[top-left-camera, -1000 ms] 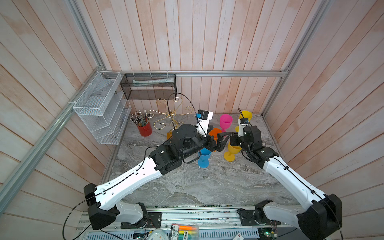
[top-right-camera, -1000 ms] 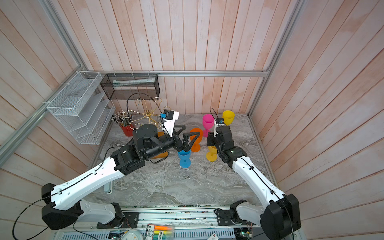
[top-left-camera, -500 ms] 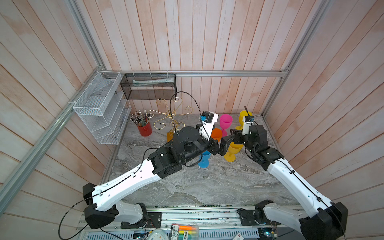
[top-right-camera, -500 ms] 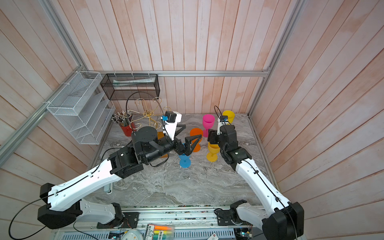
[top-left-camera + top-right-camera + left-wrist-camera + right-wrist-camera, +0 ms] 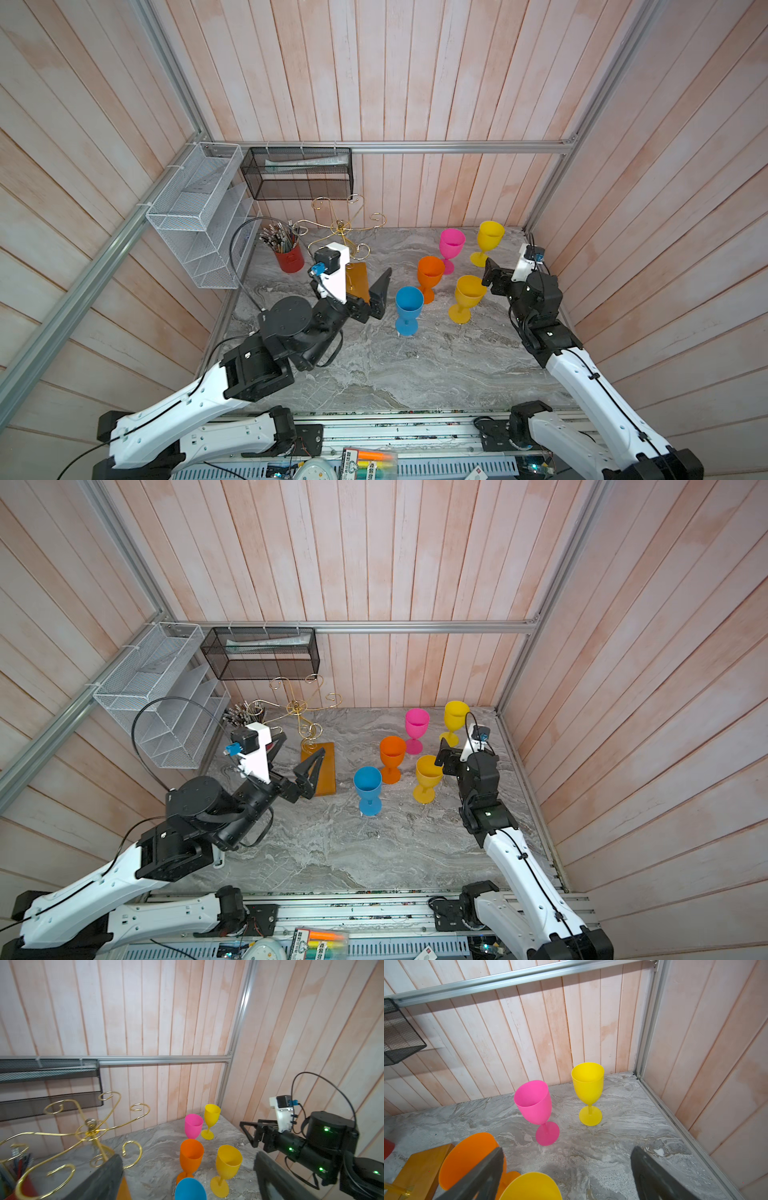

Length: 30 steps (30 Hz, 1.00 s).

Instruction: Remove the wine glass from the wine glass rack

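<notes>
**Item 1: left arm.** Rises from the near left edge, with the white link slanting up toward the middle, the elbow bent and the black wrist stretched toward the back. The left gripper (image 5: pixel 188 1155) hangs high in the air in front of the wine glass rack (image 5: pixel 340 226). Its fingers are spread wide and hold nothing.

**Item 2: right arm.** Rises from the near right edge along the right wall, and its wrist points back and toward the left. The right gripper (image 5: pixel 568 1150) is spread wide. In the right wrist view the rim of the near yellow wine glass (image 5: pixel 468 293) sits low between the two fingers, unclamped. Whether a finger touches the bowl cannot be told.

**Item 3: wine glass rack.** Gold wire with scroll arms on a central post, standing at the back left of the marble table (image 5: pixel 395 365).

**Item 4: wine glasses, five, all upright on the table to the right of the rack.**
- blue wine glass (image 5: pixel 409 300), nearest the front
- orange wine glass (image 5: pixel 431 270)
- near yellow wine glass
- pink wine glass (image 5: pixel 452 242)
- far yellow wine glass (image 5: pixel 490 235), by the back right corner

**Item 5: sundries.**
- red cup of pens (image 5: pixel 289 261), left of the rack
- white wire mesh shelf (image 5: pixel 195 216), on the left wall
- black mesh basket (image 5: pixel 299 176), on the back wall
</notes>
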Tool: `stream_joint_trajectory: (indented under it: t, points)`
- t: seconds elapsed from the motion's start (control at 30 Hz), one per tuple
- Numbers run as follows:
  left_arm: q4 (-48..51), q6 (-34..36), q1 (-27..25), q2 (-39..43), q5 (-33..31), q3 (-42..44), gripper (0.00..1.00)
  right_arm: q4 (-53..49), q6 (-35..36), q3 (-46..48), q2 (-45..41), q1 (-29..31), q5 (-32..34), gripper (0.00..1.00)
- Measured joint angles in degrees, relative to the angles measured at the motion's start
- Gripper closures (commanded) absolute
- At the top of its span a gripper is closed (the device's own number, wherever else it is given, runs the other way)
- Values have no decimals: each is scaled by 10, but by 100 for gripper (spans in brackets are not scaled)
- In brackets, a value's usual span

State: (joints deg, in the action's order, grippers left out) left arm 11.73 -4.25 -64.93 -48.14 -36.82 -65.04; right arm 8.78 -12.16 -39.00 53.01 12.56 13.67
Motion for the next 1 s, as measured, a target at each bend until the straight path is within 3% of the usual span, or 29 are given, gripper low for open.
stream_joint_trajectory:
  t: [0.23,0.5,0.6,0.73,1.0]
  points:
    - [16,-27,0,125,-104,112,0,73,-2,62,2,-20,0,3]
    - [49,-71,13,107,-156,187,0,142,-13,91,18,-37,0,3]
    - [55,-99,67,83,-127,210,0,162,-16,101,24,-41,0,4]
    - [49,-146,179,78,-57,256,0,182,-19,110,30,-45,3,4]
    - [-38,-223,382,91,64,342,0,235,-21,148,32,-61,16,4]
